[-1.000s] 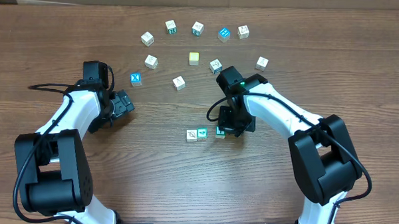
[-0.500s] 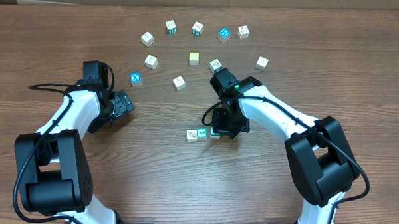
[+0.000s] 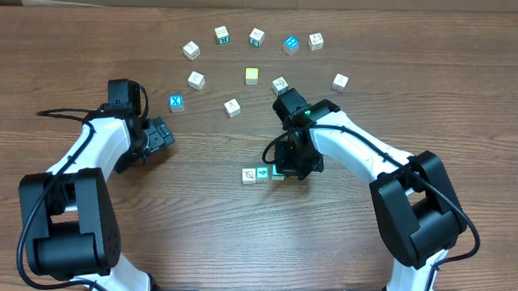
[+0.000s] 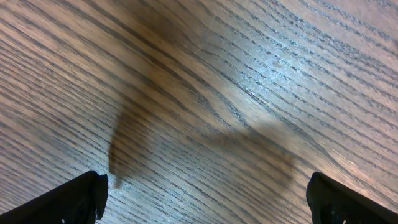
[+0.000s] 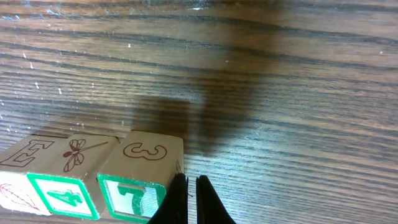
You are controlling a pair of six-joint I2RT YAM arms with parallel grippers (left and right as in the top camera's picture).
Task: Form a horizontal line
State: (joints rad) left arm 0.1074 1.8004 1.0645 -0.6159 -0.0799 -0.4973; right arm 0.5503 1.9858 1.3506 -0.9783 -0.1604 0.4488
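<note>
Overhead: the horizontal line (image 3: 261,174) lies a little below the middle of the desk (image 3: 196,221) - three small cubes side by side, running left to right. The rightmost cube is partly covered by the right end effector (image 3: 290,161), which sits low over that end of the row. The left end effector (image 3: 160,135) is well apart from the row, on the left half of the desk, over bare wood. The loose cubes (image 3: 233,107) are scattered in an arc along the far side. Among them are a yellow-green cube (image 3: 252,75) and a blue cube (image 3: 176,102) with a white mark. None of them touches the row.

Left wrist: only wood grain and a soft shadow are in view. The left end effector (image 4: 205,196) is spread wide, its two fingertips (image 4: 81,196) at opposite bottom corners of the view with nothing between them.

Right wrist: the horizontal line (image 5: 71,174) sits at lower left, the left two cubes touching, a small gap before the third.
- Top faces read E, a dragonfly and 3.
- Front faces show a leaf, a green 4 and a green 7.

The right end effector (image 5: 191,198) has its fingers drawn almost together and grips nothing. The tips sit just beside the right edge of the cube marked 3 and 7 - whether they touch it cannot be told.
</note>
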